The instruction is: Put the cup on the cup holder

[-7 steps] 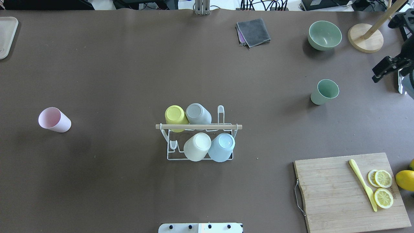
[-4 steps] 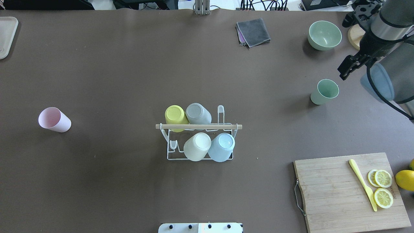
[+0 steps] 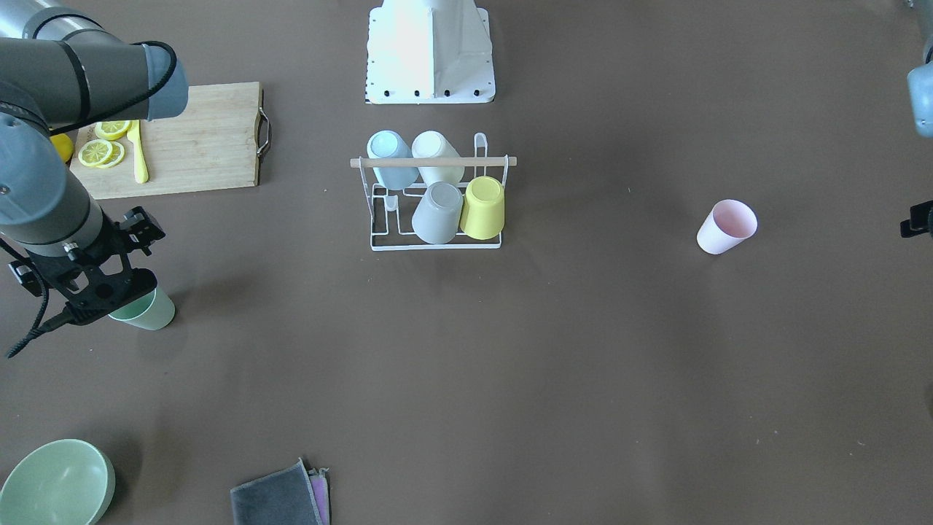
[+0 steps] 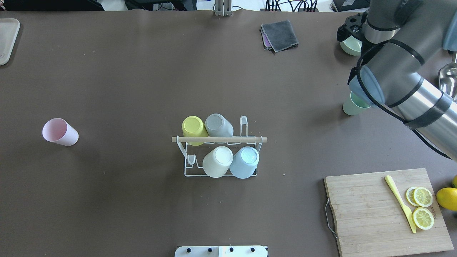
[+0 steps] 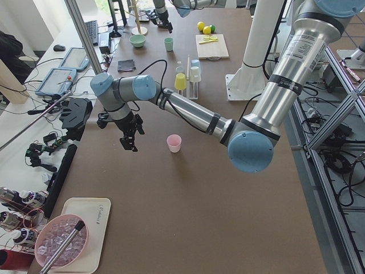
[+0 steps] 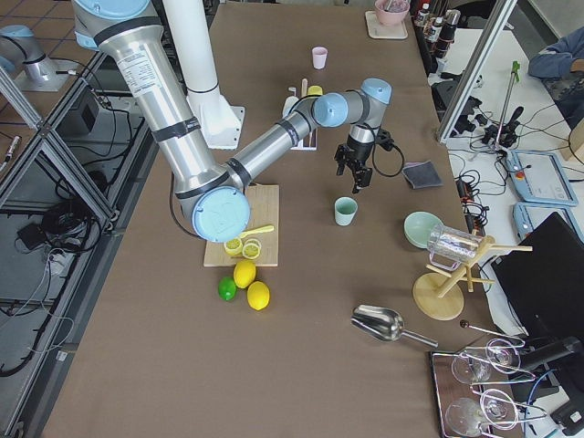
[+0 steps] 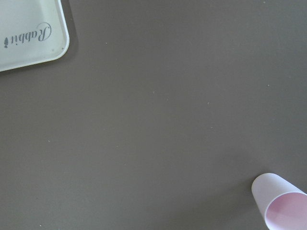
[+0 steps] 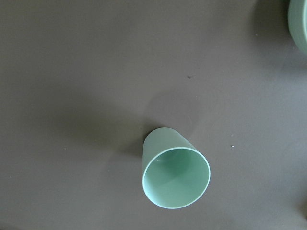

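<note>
The cup holder (image 4: 219,139), a white wire rack with a wooden rod, stands mid-table and also shows in the front view (image 3: 430,162). Yellow, grey, cream and light blue cups sit upside down on it. A green cup (image 3: 149,312) stands upright at the far right, partly hidden by my right arm in the overhead view (image 4: 349,107). My right gripper (image 3: 98,292) hovers right over it; the right wrist view looks down into the cup (image 8: 176,177). A pink cup (image 4: 60,132) stands at the left. My left gripper (image 5: 129,137) is beside it. Both grippers are open.
A wooden cutting board (image 4: 371,214) with lemon slices and a yellow knife lies front right. A green bowl (image 3: 55,483) and a grey cloth (image 4: 280,35) lie at the far edge. A white tray (image 7: 29,33) sits far left. The robot base (image 3: 430,51) is in front of the rack.
My right arm has swung in from the right edge to above the green cup and now covers part of it in the overhead view. Cups and rack have not moved.
</note>
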Motion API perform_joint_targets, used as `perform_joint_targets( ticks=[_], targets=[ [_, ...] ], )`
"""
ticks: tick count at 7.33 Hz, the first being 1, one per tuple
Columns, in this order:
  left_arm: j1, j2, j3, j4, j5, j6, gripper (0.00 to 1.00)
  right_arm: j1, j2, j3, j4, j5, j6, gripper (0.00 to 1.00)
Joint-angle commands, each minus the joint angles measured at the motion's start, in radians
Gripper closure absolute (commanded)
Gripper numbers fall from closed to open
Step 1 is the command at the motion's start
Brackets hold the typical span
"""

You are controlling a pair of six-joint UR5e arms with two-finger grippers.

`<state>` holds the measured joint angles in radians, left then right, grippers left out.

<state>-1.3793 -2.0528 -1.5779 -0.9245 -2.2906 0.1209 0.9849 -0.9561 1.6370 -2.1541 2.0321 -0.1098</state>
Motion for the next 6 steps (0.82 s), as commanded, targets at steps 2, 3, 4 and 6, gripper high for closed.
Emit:
perform_joint_targets(
  ticks=[2, 3, 4, 6],
  targets=[
    [0.039, -0.066, 0.019, 0.087, 0.069, 0.267, 0.02, -0.084, 0.122, -0.114, -0.079, -0.142, -0.172, 0.0],
    [0.084, -0.087, 0.045, 0.126, 0.066, 0.288, 0.02, -0.112, 0.123, -0.121, -0.081, -0.188, -0.227, 0.0],
    [0.109, -0.14, 0.102, 0.224, 0.06, 0.27, 0.02, -0.153, 0.14, -0.147, -0.082, -0.27, -0.307, 0.0],
    [0.133, -0.135, 0.124, 0.205, 0.054, 0.266, 0.02, -0.237, 0.148, -0.21, -0.081, -0.42, -0.379, 0.0]
  ],
)
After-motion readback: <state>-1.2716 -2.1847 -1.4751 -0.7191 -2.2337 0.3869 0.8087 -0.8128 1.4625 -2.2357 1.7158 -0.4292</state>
